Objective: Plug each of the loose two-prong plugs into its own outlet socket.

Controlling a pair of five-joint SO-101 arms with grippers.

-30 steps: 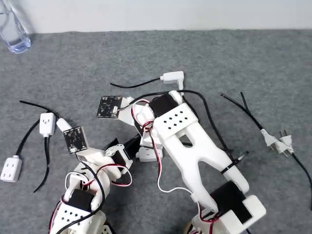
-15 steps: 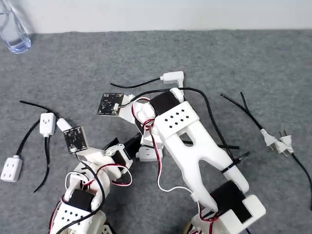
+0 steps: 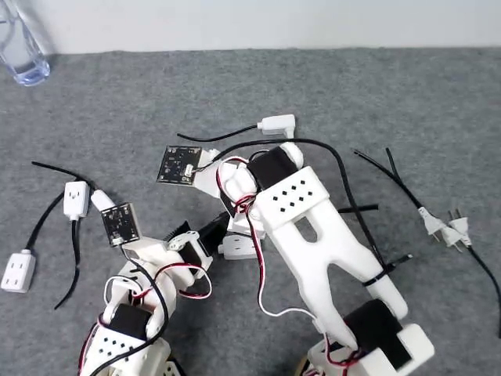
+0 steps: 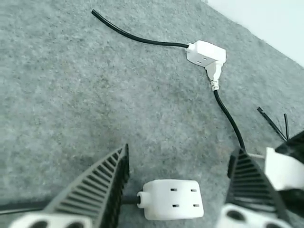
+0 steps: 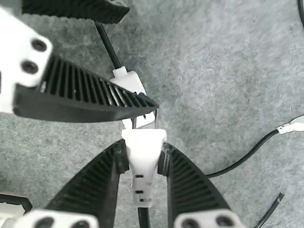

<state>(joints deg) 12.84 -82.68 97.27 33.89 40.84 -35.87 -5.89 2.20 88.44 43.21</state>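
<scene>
Since both arms crowd together just left of centre in the high view, the working spot is easy to place. The right arm (image 3: 313, 235) runs up from the lower right and the left arm (image 3: 133, 313) rises from the lower left. Two loose plugs (image 3: 445, 229) lie side by side at the right edge, well apart from the arms. Two spare sockets (image 3: 76, 199) lie near the left edge on the grey mat (image 3: 391, 102).

From the left wrist, the left gripper (image 4: 180, 156) stands spread wide. An outlet socket (image 4: 171, 199) lies flat at bottom centre between its fingers, touching neither, with its slots facing up. Another socket (image 4: 205, 53) sits toward the upper right, with what looks like a cord end already seated in it.

From the right wrist, the right gripper (image 5: 143, 154) is clamped on a white plug (image 5: 142, 140) at bottom centre. Its prongs (image 5: 145, 122) point up the frame toward the outlet socket (image 5: 127, 81). That socket sits just beyond them, partly behind a ribbed finger (image 5: 80, 102) of the left gripper. Whether the prongs touch the socket I cannot tell.

The step in hand looks like lining up another plug for insertion. Next the prongs need to be squared to one slot pair and pushed in. The socket is not gripped, so it may slide unless the left gripper closes to brace it.
</scene>
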